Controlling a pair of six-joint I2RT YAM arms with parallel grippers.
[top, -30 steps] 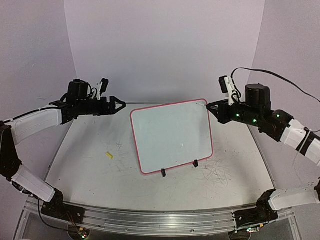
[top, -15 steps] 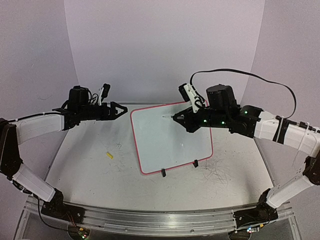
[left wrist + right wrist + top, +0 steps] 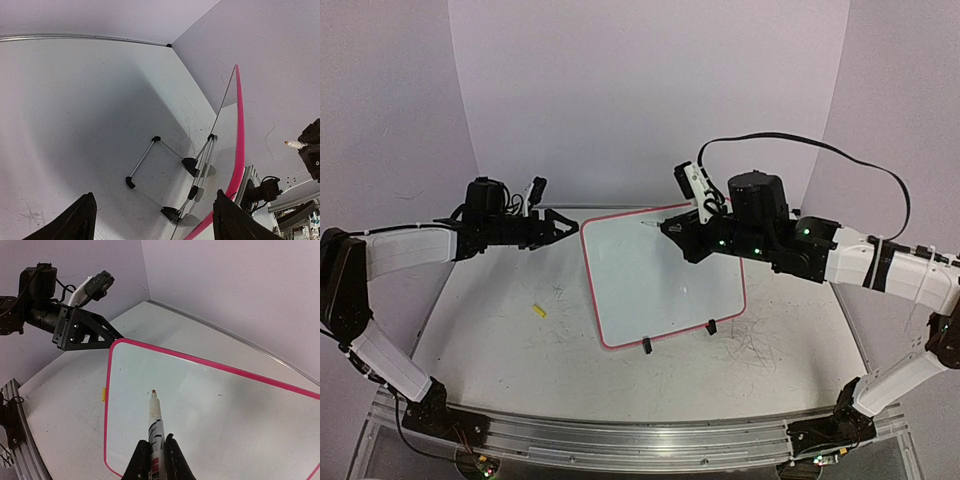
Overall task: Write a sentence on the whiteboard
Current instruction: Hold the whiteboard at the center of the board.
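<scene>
One whiteboard [image 3: 665,275] stands tilted on the worktop [image 3: 500,300]. Right fingers [image 3: 141,462] clamped on a marker [image 3: 155,427], tip near the board's top edge. Left fingers [image 3: 75,222] apart, just beside its top-left corner.

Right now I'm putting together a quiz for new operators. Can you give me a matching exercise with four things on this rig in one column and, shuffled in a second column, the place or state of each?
Column one:
1. whiteboard
2. marker
3. left hand
4. small yellow piece

Column two:
A. lies on the table, left of the whiteboard
B. open, holding nothing
C. propped at a tilt on a wire stand
D. gripped in the right hand, tip toward the whiteboard

Pairs: 1-C, 2-D, 3-B, 4-A
</scene>
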